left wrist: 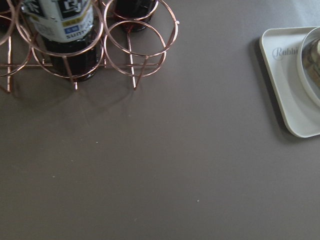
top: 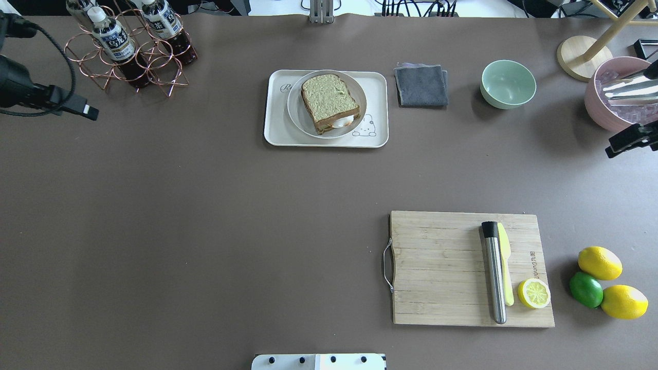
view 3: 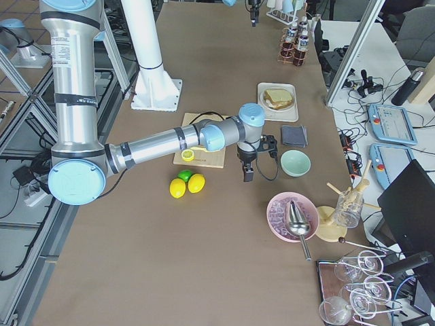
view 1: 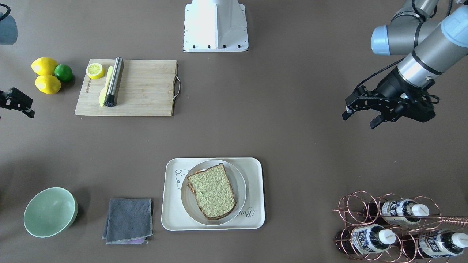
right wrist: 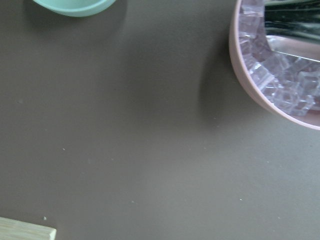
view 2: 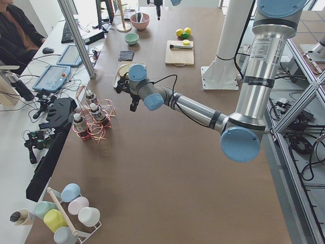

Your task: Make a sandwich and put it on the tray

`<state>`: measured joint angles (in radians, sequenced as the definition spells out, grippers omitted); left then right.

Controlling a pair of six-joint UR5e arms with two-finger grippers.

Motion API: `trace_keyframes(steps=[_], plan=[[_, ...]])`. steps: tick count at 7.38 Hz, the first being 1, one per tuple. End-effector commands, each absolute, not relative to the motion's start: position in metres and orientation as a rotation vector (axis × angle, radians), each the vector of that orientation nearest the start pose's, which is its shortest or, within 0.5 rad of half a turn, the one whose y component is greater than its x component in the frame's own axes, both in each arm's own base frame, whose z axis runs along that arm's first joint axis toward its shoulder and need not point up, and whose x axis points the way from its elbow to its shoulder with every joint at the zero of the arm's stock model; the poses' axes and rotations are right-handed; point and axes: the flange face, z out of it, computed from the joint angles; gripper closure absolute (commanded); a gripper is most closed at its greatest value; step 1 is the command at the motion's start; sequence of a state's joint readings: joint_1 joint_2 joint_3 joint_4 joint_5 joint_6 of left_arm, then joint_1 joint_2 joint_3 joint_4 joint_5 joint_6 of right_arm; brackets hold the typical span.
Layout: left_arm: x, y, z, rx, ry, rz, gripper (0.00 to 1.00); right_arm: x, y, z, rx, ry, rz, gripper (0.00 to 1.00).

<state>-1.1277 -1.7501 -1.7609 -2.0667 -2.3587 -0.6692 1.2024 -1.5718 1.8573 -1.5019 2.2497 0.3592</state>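
The sandwich [view 1: 212, 191], greenish-tan bread with a dark crust, lies on a round white plate [view 1: 239, 182] that stands on the cream tray [view 1: 256, 193]. In the overhead view, white egg peeks out at the near edge of the sandwich [top: 329, 97] on the tray [top: 275, 128]. My left gripper [view 1: 360, 119] is open and empty, hovering above bare table near the bottle rack, well away from the tray. My right gripper [view 1: 16, 116] is at the view's edge near the pink ice bowl, empty and apparently open. The tray corner with its script [left wrist: 295, 100] shows in the left wrist view.
A wooden cutting board [view 1: 146, 91] holds a steel rod, a yellow knife and a lemon half. Two lemons and a lime [view 1: 64, 72] lie beside it. A green bowl [view 1: 50, 212], a grey cloth [view 1: 128, 220], a copper bottle rack [view 1: 398, 226] and a pink ice bowl [top: 617, 97] stand around.
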Motion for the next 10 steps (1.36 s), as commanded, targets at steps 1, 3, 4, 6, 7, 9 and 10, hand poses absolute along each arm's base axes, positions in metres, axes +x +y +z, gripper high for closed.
trace_keyframes(steps=[1, 3, 4, 6, 7, 9, 10], plan=[[0.087, -0.521, 0.486, 0.364, 0.937, 0.279, 0.02, -0.031, -0.487, 0.555, 0.034, -0.641, -0.289, 0.0], [0.035, -0.508, 0.532, 0.334, 0.878, 0.309, 0.02, 0.001, -0.48, 0.573, 0.014, -0.59, -0.309, 0.0], [0.016, -0.5, 0.547, 0.315, 0.864, 0.299, 0.02, 0.003, -0.474, 0.577, 0.006, -0.593, -0.303, 0.0], [-0.016, -0.491, 0.574, 0.302, 0.83, 0.33, 0.02, 0.026, -0.46, 0.59, -0.006, -0.647, -0.248, 0.0], [-0.018, -0.492, 0.577, 0.244, 0.834, 0.352, 0.02, 0.034, -0.452, 0.6, -0.021, -0.652, -0.228, 0.0], [-0.038, -0.491, 0.595, 0.162, 0.828, 0.443, 0.02, 0.051, -0.439, 0.623, -0.056, -0.657, -0.178, 0.0], [-0.04, -0.48, 0.618, 0.13, 0.832, 0.451, 0.02, 0.057, -0.436, 0.627, -0.06, -0.657, -0.16, 0.0]])
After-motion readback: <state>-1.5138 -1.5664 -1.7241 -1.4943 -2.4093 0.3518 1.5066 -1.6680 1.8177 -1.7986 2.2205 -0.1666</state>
